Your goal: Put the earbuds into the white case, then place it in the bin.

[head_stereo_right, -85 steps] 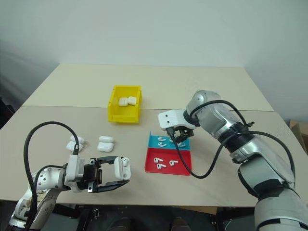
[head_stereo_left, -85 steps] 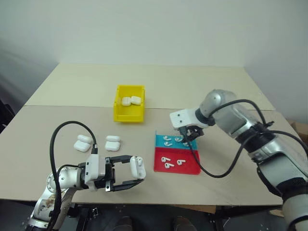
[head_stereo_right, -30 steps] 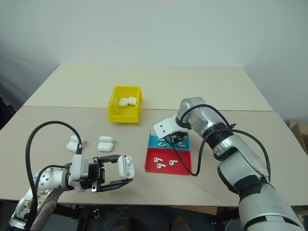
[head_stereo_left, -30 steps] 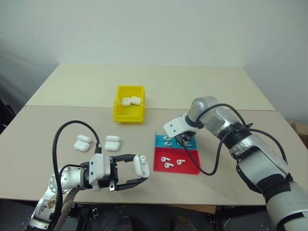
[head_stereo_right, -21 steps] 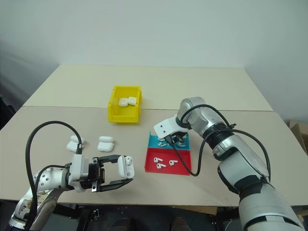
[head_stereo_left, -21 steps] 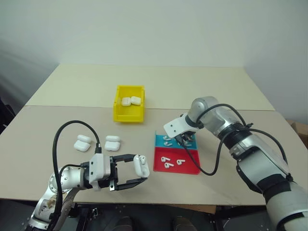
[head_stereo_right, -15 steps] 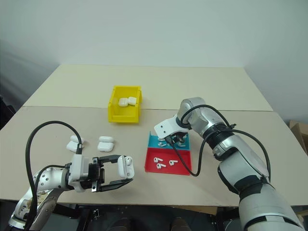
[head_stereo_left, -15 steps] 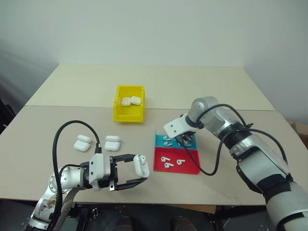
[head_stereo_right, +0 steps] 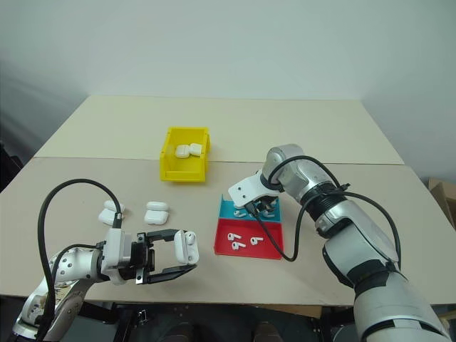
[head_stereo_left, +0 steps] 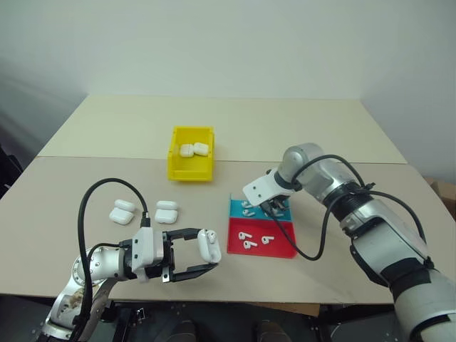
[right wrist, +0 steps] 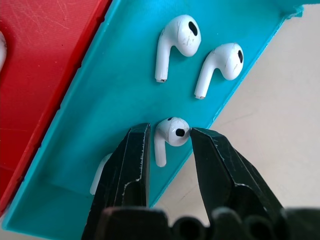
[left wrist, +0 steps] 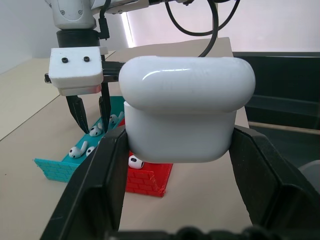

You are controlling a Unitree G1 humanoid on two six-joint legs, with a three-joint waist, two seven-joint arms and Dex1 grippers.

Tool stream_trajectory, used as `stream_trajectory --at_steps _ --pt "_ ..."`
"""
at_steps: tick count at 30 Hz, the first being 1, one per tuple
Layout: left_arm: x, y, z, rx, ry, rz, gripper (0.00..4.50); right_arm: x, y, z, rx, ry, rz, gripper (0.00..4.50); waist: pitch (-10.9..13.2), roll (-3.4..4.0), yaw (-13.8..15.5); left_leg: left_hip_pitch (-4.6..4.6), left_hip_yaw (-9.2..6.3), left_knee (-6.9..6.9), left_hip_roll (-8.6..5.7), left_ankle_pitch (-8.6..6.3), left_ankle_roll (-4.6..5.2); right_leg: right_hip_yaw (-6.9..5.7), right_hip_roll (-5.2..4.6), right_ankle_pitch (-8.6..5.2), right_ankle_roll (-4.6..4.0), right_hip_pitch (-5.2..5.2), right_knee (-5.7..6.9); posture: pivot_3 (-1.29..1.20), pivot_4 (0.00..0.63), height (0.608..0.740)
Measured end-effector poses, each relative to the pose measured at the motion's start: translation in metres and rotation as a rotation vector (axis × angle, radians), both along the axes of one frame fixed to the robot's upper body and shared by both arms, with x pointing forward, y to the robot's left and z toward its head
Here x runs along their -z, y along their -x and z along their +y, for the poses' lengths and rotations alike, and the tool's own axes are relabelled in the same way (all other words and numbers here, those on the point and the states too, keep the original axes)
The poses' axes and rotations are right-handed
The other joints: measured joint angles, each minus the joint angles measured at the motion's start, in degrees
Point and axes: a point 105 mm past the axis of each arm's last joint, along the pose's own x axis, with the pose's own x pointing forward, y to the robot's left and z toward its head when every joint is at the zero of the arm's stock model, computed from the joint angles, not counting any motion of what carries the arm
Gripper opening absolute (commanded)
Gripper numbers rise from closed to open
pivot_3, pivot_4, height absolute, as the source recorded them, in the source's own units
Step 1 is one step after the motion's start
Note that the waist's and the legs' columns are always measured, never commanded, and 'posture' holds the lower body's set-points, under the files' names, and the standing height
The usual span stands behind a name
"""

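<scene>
Left gripper (head_stereo_left: pixel 194 255) clamped on white case (head_stereo_left: pixel 207 246), held level above table's (head_stereo_left: pixel 285 128) near edge. Right gripper (right wrist: pixel 167 145) lowered into tray's (head_stereo_left: pixel 239 211) blue half, fingers (right wrist: pixel 134 160) bracketing one earbud (right wrist: pixel 171 134); contact on one side, grip unconfirmed. Yellow bin (head_stereo_left: pixel 191 153) further back, containing two cases.

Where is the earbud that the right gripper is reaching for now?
In the right wrist view, the earbud lies in the blue half of the tray, between the right gripper fingers, near the tray's edge beside the table.

white earbuds (right wrist: pixel 172 137) on a teal-and-red tray (head_stereo_left: pixel 261 226), glossy white case (left wrist: pixel 186 107), yellow bin (head_stereo_left: pixel 191 169), beige table (head_stereo_left: pixel 214 128).
</scene>
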Motion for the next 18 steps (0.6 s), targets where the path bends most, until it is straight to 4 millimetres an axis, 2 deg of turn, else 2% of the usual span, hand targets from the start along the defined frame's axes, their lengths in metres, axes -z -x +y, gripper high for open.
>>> stream_trajectory --at_steps 6,10,18 --pt "0.0000 -0.0002 -0.0001 0.000 -0.001 -0.001 2.75 0.0000 -0.0002 0.0002 -0.002 -0.001 -0.004 1.64 0.00 0.00 -0.01 0.00 0.00 0.00 0.00 0.00 0.00 0.00 0.00 0.00 0.00 0.00 0.00 0.00 0.150 0.740" --pt "0.0005 -0.0005 0.0000 -0.004 -0.007 -0.003 2.75 0.0003 -0.0003 0.0002 -0.003 0.000 -0.005 0.78 0.00 0.00 0.00 0.00 0.00 0.00 0.00 0.00 0.00 0.00 0.00 0.00 0.00 0.00 0.00 0.00 0.150 0.740" --pt "0.0008 -0.0008 0.0001 -0.006 -0.010 -0.003 2.75 0.0013 -0.0005 0.0003 -0.004 -0.004 -0.009 0.78 0.00 0.00 -0.01 0.01 0.00 0.00 0.00 0.00 0.00 0.00 0.00 0.00 0.00 0.00 0.01 0.00 0.150 0.740"
